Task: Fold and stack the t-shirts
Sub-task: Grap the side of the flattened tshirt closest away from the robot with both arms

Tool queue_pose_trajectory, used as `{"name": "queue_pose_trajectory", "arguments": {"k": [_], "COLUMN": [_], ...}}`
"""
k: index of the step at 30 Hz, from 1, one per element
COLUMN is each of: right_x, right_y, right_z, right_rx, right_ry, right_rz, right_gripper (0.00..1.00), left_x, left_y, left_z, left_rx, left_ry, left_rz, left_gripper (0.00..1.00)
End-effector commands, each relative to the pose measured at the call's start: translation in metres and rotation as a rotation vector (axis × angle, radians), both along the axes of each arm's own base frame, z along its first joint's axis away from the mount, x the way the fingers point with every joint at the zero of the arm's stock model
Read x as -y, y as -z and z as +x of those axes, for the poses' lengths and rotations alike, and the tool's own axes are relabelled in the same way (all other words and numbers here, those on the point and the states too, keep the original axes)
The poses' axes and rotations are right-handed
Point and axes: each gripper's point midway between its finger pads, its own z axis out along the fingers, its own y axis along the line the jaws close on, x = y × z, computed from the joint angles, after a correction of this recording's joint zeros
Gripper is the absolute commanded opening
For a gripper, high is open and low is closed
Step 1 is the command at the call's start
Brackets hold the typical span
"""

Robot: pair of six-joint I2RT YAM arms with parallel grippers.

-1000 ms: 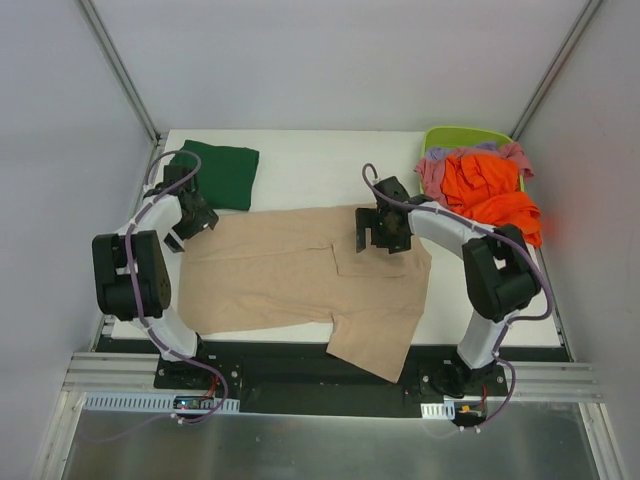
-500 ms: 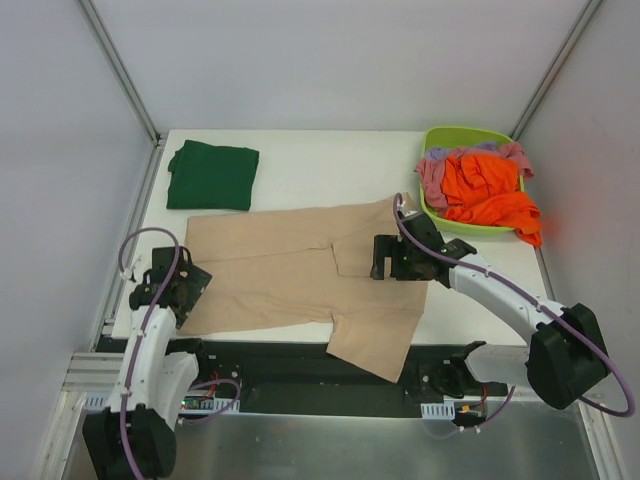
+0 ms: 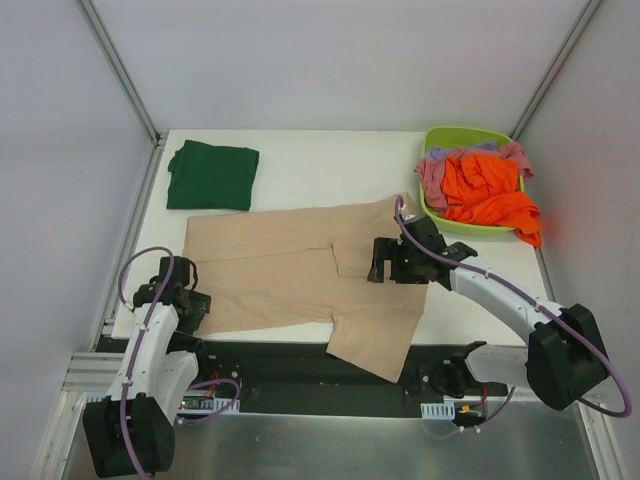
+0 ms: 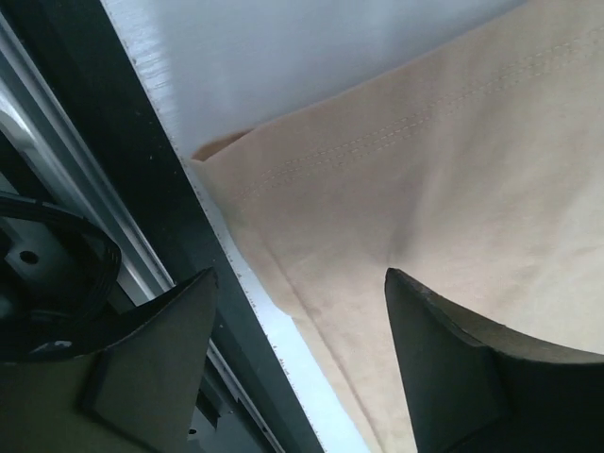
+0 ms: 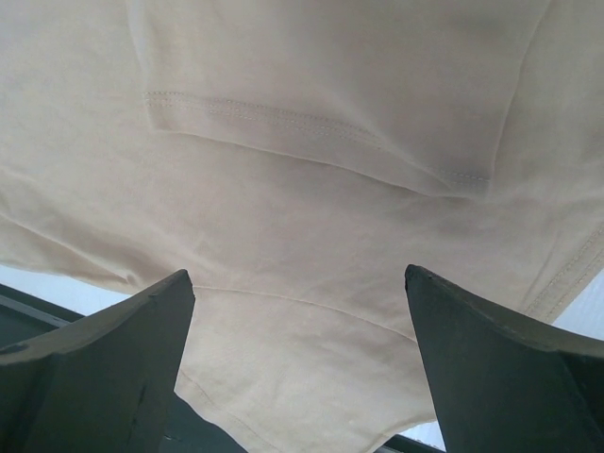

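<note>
A beige-tan t-shirt point(image 3: 270, 270) lies spread flat across the table, and one part of it hangs over the near edge. My left gripper point(image 3: 188, 302) is low at its near-left corner. In the left wrist view the gripper point(image 4: 300, 278) is open, its jaws straddling the shirt's hem point(image 4: 453, 170) and the table edge. My right gripper point(image 3: 385, 262) hovers open over the shirt's right part. Below that gripper point(image 5: 297, 274) in the right wrist view are a folded-in flap and a seam of the shirt point(image 5: 302, 113). A dark green t-shirt point(image 3: 212, 175) lies folded at the back left.
A lime-green basket point(image 3: 450, 132) stands at the back right with an orange t-shirt point(image 3: 485, 190) and pink and lilac cloth point(image 3: 432, 178) spilling over its rim. The white table edge point(image 4: 283, 349) and a black rail run just under my left gripper.
My left arm swung from beside the green t-shirt to the beige t-shirt's near-left corner, and its jaws narrowed a little. The right gripper shifted slightly nearer; its elbow swung out right.
</note>
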Motion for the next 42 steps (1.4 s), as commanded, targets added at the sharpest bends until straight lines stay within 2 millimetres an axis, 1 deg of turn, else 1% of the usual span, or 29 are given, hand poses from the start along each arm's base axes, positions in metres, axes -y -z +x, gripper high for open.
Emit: {"name": "queue_pose_trajectory", "arguments": {"k": [1,2,7,10,11,12,13,15,16,20,23,27,30,32,35,37,40,42], "right_x": [-0.002,-0.001,0.000,0.001,0.001,0.001,0.002,0.002,0.003,0.005,0.005,0.003,-0.004,-0.003,0.009,0.023,0.040,0.041], "right_y": [-0.006,-0.004,0.000,0.003,0.004,0.005,0.006,0.006,0.007,0.007,0.000,-0.014,-0.012,-0.005,0.005,0.013,0.028,0.035], "right_z": [0.005,0.005,0.007,0.008,0.008,0.007,0.008,0.008,0.007,0.005,0.001,-0.011,-0.040,-0.066,-0.104,-0.125,-0.159,-0.176], "right_rx": [0.014,0.010,-0.006,-0.015,-0.017,-0.019,-0.022,-0.024,-0.025,-0.025,0.000,0.082,0.063,0.034,-0.040,-0.096,-0.196,-0.250], "right_ry": [0.009,0.012,0.018,0.021,0.021,0.021,0.026,0.027,0.027,0.031,0.008,-0.080,-0.158,-0.211,-0.252,-0.274,-0.331,-0.367], "right_rz": [0.039,0.036,0.029,0.025,0.022,0.018,0.016,0.017,0.013,0.009,0.009,-0.110,-0.172,-0.210,-0.258,-0.303,-0.358,-0.351], "right_gripper": [0.96,0.96,0.96,0.96,0.96,0.96,0.96,0.96,0.96,0.96,0.96,0.96,0.96,0.96,0.98,0.99,0.93,0.89], "left_x": [0.003,0.003,0.001,0.003,0.004,0.004,0.005,0.004,0.002,0.000,-0.003,-0.006,-0.006,-0.007,-0.007,-0.007,-0.008,-0.008], "left_y": [0.006,0.008,0.013,0.016,0.017,0.018,0.019,0.017,0.016,0.013,0.008,0.000,-0.004,-0.007,-0.012,-0.014,-0.017,-0.017], "left_z": [-0.015,-0.017,-0.020,-0.020,-0.020,-0.020,-0.019,-0.017,-0.017,-0.013,-0.008,-0.002,0.002,0.005,0.009,0.011,0.012,0.012], "left_rx": [-0.048,-0.050,-0.038,-0.054,-0.057,-0.062,-0.064,-0.064,-0.064,-0.045,-0.016,0.029,0.048,0.055,0.077,0.096,0.114,0.119], "left_ry": [-0.083,-0.088,-0.120,-0.107,-0.102,-0.102,-0.105,-0.104,-0.102,-0.098,-0.088,-0.078,-0.072,-0.058,-0.054,-0.050,-0.038,-0.035], "left_rz": [-0.017,-0.016,-0.005,-0.013,-0.020,-0.022,-0.024,-0.018,-0.012,0.001,0.015,0.036,0.035,0.037,0.038,0.039,0.050,0.050], "left_gripper": [0.68,0.67,0.54,0.47,0.37,0.29,0.17,0.04,0.00,0.00,0.00,0.00,0.00,0.00,0.00,0.00,0.00,0.00]}}
